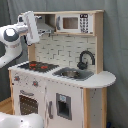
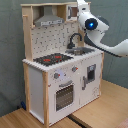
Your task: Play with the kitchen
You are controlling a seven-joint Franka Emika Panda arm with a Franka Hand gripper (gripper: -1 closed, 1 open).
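One arm (image 1: 15,42) rises beside the kitchen (image 1: 62,75) — its claw's opening cannot be told.

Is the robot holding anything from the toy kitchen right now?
It cannot be told. The arm's end is raised beside the kitchen, near the grey hood, and its tip is hidden in both exterior views. Nothing can be seen in its hold.

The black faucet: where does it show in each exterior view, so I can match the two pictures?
First exterior view: the black faucet stands right of centre, behind the sink.
Second exterior view: the black faucet is just right of centre, below the arm.
Shared landmark: the red-ringed stovetop, on the faucet's left in both exterior views.
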